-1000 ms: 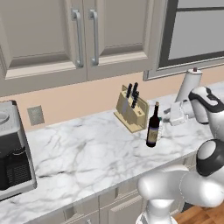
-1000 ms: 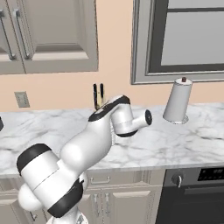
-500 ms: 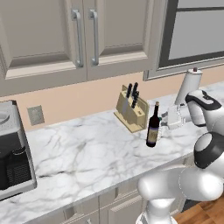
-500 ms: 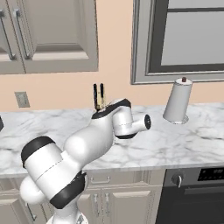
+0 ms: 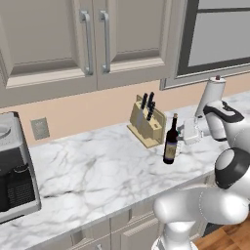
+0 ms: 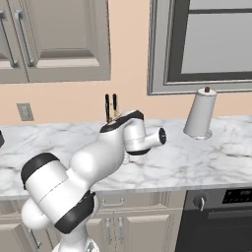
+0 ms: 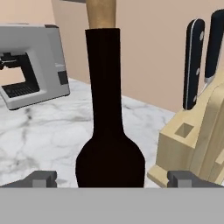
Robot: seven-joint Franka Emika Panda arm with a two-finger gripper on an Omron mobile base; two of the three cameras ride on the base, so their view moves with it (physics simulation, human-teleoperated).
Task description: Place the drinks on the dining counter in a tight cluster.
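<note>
The tall dark wine bottle (image 5: 170, 141) stands upright on a marble counter (image 5: 97, 171) under grey wall cabinets, just in front of the wooden knife block (image 5: 146, 124). My gripper (image 5: 182, 138) is at the bottle's right side, level with its shoulder and open. In the hand view the bottle (image 7: 109, 144) rises close up between my two spread fingertips (image 7: 43, 178), and neither tip touches it. The amber bottle, the water bottle and the dining counter are out of view.
A paper towel roll (image 5: 213, 96) stands at the back right, behind my arm. A coffee machine (image 5: 14, 166) sits at the counter's left end. Knife handles (image 7: 194, 61) stick up from the block right beside the bottle. An oven front (image 6: 216, 216) is below the counter at the right.
My hand has come down a little and moved closer to the wine bottle from its right. The bottle has stayed where it was.
</note>
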